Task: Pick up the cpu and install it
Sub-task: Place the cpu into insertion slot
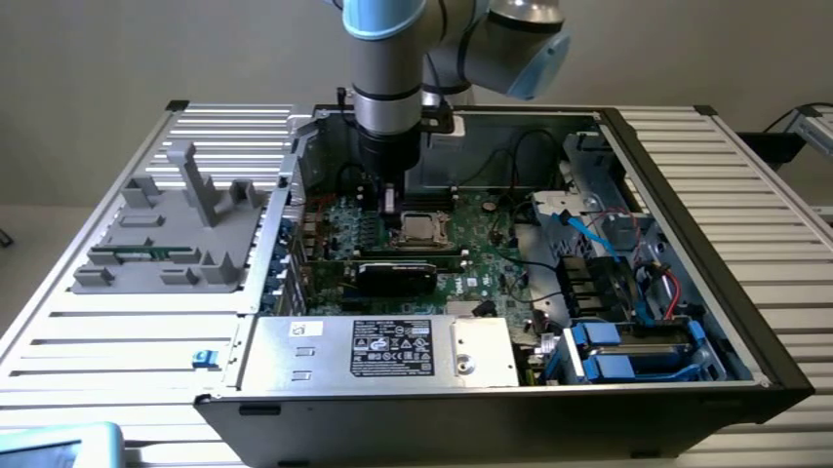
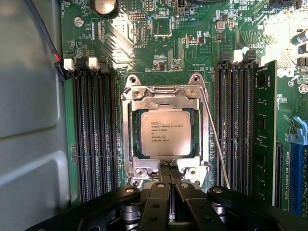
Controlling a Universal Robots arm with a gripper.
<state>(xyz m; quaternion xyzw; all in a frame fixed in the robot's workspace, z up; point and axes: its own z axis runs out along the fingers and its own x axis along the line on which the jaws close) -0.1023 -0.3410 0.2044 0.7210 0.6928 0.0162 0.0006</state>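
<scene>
Wrist view, fingers (image 2: pixel 156 207) closed together, empty, just beside cpu (image 2: pixel 165 133) seated in socket (image 2: pixel 126 126)

On the cpu (image 2: pixel 165 133) — Intel Xeon; finer print illegible.

Exterior: high, oblique, whole case (image 1: pixel 521 419). Wrist: close, straight down; shared socket (image 1: pixel 424 214) (image 2: pixel 126 130).

Matt silver metal cpu (image 2: pixel 165 133), shiny steel frame (image 2: pixel 165 98)
</scene>
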